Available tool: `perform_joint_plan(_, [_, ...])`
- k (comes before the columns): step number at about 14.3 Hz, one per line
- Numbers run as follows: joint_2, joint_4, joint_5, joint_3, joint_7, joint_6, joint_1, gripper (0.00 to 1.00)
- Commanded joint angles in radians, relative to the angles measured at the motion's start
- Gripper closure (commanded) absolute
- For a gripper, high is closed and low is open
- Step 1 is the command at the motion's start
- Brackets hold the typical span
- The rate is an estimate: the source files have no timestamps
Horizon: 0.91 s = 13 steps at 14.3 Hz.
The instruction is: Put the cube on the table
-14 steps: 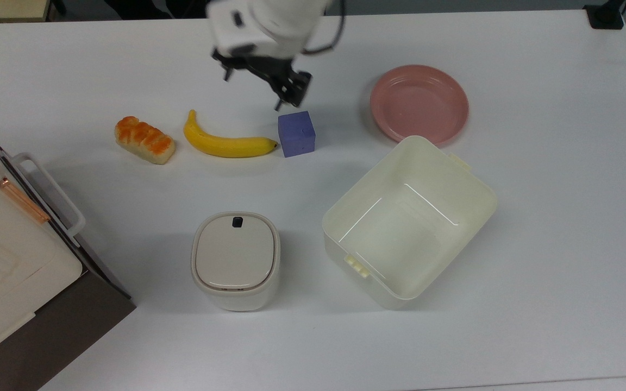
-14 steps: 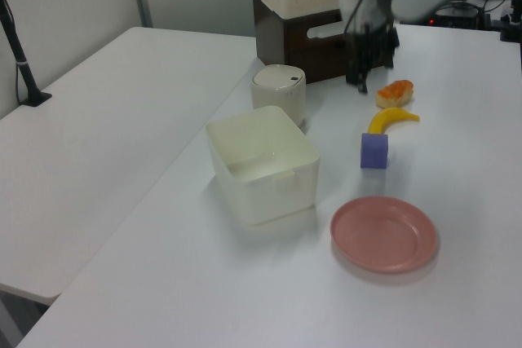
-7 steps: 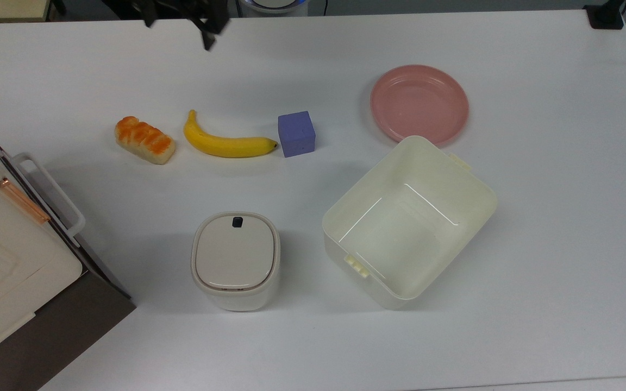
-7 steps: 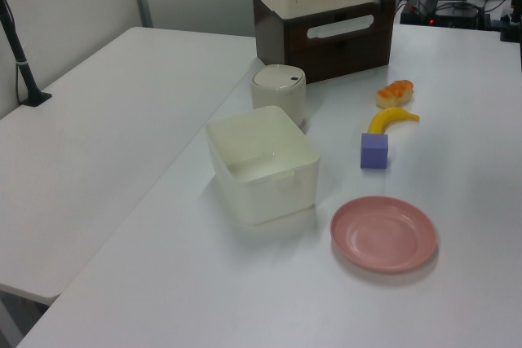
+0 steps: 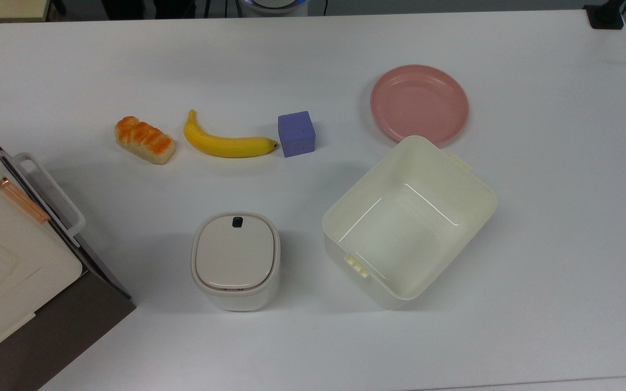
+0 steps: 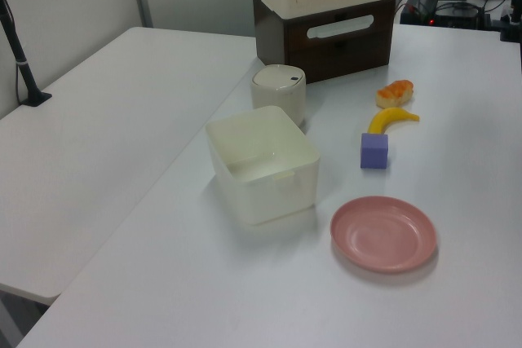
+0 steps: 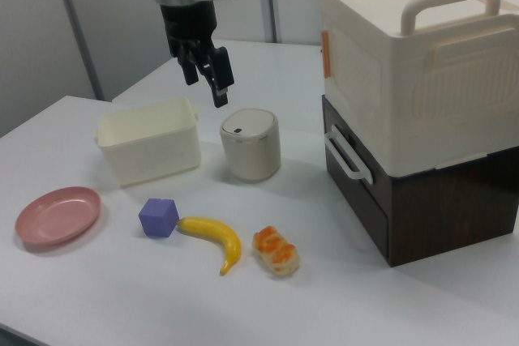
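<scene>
Cube sits flat on the white table, free of any contact with me. Landmark: the cube itself. In the top view the banana lies just beside the cube on the top view's left, its tip almost at the cube's edge; the bread roll lies beyond the banana. The pink plate is near the cube on the top view's right, and the cream open box sits below and right of it. The lidded canister stands well apart, below the cube.

The right view adds my gripper, raised high over the table, well apart from the cube and carrying nothing; my fingers are fully open. It also gives the stacked cream-and-brown storage unit at full height.

Left view: cube between banana and plate.
</scene>
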Motion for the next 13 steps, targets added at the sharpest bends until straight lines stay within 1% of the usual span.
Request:
perform_joint_plan(1, [-0.019,-0.022,0.023,-0.004,-0.014,0.016,0.028,0.0])
perform_joint_plan(4, [-0.017,-0.056,0.023,0.004,-0.005,0.101,0.033,0.0])
perform_joint_plan(13, [-0.008,-0.059,0.028,0.01,-0.001,0.107,0.036,0.0])
